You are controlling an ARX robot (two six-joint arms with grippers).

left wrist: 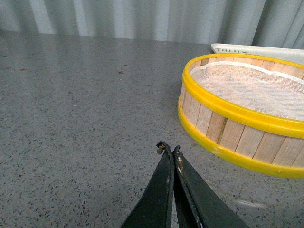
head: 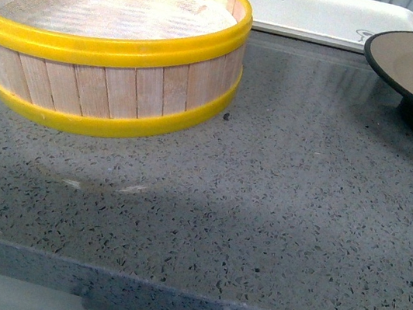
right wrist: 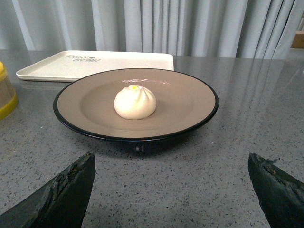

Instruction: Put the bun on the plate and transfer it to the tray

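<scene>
step: bun [right wrist: 135, 102] on plate [right wrist: 185, 97], transfer pending | right tool [right wrist: 170, 160] spread, facing plate | left tool [left wrist: 168, 148] pressed together, empty | next: grip rim, carry to tray [right wrist: 95, 66]

The bun [right wrist: 135, 102] is small, round and cream-white, with pleats twisting up to a tiny orange dot at its top. It sits upright near the middle of the plate [right wrist: 190, 102], touching only the plate's floor, well clear of the rim. The plate is round and shallow, tan-brown inside with a thin black rim and a black foot, standing level on the grey speckled bench [right wrist: 190, 180]. The tray [right wrist: 95, 66] lies flat on the bench just behind the plate, toward the curtain; it is rectangular, cream-white, with rounded corners, a low raised edge and dark printed lettering near one long side, its surface bare
</scene>
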